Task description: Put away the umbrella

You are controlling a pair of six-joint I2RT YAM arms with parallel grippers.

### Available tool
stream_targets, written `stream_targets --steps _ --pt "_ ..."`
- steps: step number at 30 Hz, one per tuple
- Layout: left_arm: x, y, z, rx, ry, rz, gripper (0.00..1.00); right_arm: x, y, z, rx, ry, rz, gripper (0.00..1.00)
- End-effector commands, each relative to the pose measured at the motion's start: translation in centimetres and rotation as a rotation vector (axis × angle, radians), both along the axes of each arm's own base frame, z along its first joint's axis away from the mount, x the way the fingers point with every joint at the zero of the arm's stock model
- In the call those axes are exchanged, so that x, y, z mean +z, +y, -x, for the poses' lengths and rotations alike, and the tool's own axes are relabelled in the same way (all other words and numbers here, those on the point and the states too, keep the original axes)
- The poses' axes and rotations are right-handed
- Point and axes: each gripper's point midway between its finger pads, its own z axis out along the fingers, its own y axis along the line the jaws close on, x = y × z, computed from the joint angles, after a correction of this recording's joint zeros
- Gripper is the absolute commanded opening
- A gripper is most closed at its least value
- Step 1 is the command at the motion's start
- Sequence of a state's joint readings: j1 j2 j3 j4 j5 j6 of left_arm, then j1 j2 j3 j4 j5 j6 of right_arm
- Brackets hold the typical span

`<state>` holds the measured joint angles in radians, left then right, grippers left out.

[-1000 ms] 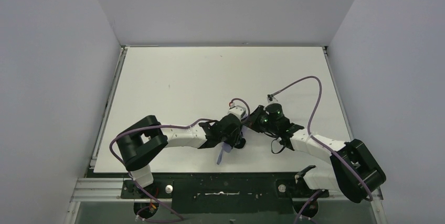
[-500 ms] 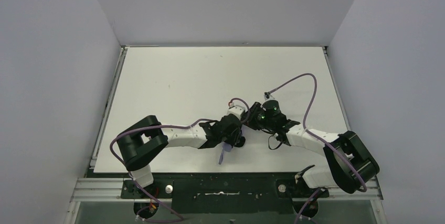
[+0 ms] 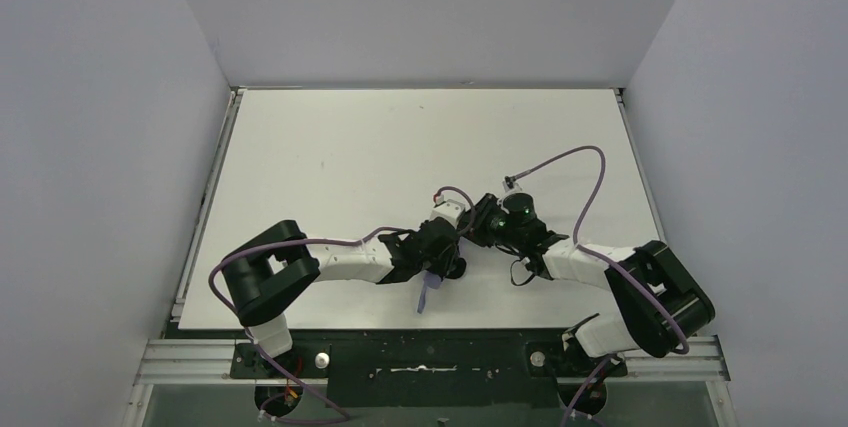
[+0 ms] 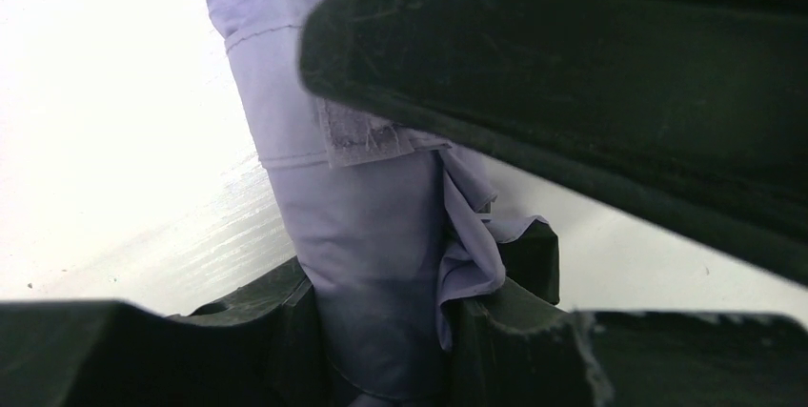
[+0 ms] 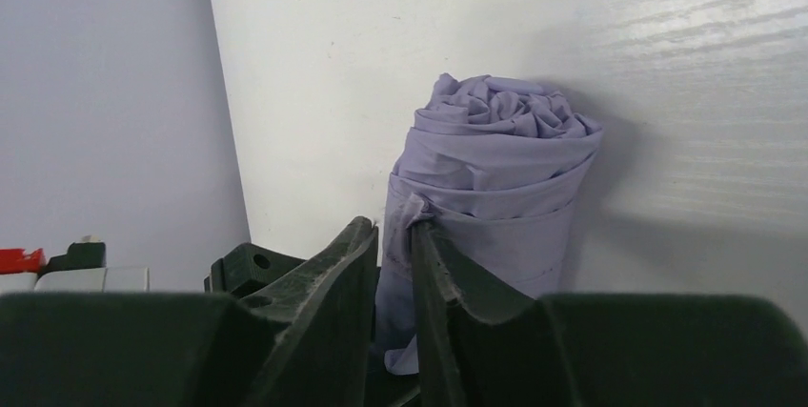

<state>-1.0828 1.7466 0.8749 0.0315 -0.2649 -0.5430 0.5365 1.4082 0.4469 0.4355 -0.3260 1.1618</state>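
The L gripper (image 4: 410, 269) is clamped on the umbrella (image 5: 495, 169). In the L wrist view the pale purple cloth roll runs right btwn its two black fingers (image 4: 272, 326) and fills the gap. A loose fold is bunched against the finger on the right. A big black part crosses the top right of that view, over the roll; can't tell what it is.

The R gripper (image 5: 393, 228) sits right up against the same roll. Its fingers (image 5: 333, 274) are almost together, w/ only a thin slit btwn them. A small edge of cloth sits at the tips, and some purple shows down in the slit. Can't tell if it is pinching the cloth or just touching it. Past the tips the roll rests against the white counter (image 3: 400, 147), w/ its crumpled end on the far side from the R gripper.

From the top, both grippers meet nose to nose near the middle of the counter, toward the near edge. Most of the umbrella is hidden under them. One short purple bit sticks out from the L gripper toward the arm bases.
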Motion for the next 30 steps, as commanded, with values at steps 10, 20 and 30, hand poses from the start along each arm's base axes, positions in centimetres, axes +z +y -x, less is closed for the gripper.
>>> stream_targets --steps 10,20,30 --pt "-4.9 2.9 6.6 -0.221 0.233 -0.092 0.01 5.0 0.5 -0.7 0.012 -0.162 -0.091 0.34" --pt "-3.2 2.4 6.8 -0.362 0.260 0.023 0.01 5.9 -3.1 0.8 -0.024 -0.193 0.025 0.35" --pt "-2.3 2.2 6.6 -0.419 0.282 0.065 0.01 5.1 -7.9 4.2 0.023 -0.193 0.318 0.25"
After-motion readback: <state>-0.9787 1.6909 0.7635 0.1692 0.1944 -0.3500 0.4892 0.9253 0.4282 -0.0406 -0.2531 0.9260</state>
